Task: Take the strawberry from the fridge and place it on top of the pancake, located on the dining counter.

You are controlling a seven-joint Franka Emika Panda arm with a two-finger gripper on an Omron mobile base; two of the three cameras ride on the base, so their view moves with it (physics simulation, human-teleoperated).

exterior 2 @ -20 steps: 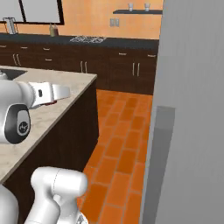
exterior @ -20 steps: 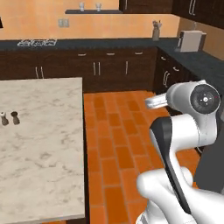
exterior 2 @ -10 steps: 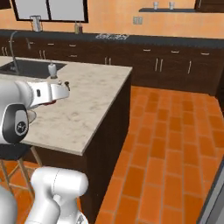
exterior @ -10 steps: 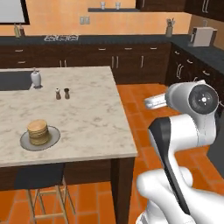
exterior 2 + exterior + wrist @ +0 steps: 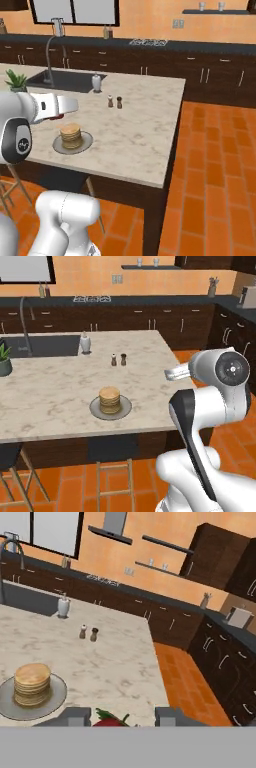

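Observation:
My gripper (image 5: 122, 717) is shut on the strawberry (image 5: 107, 719), a small red berry with green leaves between the two dark fingertips. In the right base view the gripper (image 5: 59, 115) hangs over the dining counter (image 5: 135, 125), just left of and a little above the pancake (image 5: 71, 135). The pancake (image 5: 109, 399) is a tan stack on a round grey plate (image 5: 125, 407) near the counter's front edge. In the hand view the pancake (image 5: 32, 683) lies to the left, ahead of the fingers. From the left base view the hand (image 5: 169, 375) points left over the counter's right end. The fridge is out of view.
Two small shakers (image 5: 120, 360) and a white bottle (image 5: 85, 343) stand farther back on the counter. A sink with a tall faucet (image 5: 45, 346) and a potted plant (image 5: 4, 358) take its left end. Stools (image 5: 112, 476) stand under the front edge. Orange tiled floor (image 5: 215, 165) lies to the right.
The whole picture has swung as the base turned: the dining counter, at first only partly seen, now fills the front with the pancake near. The gripper keeps its hold on the strawberry.

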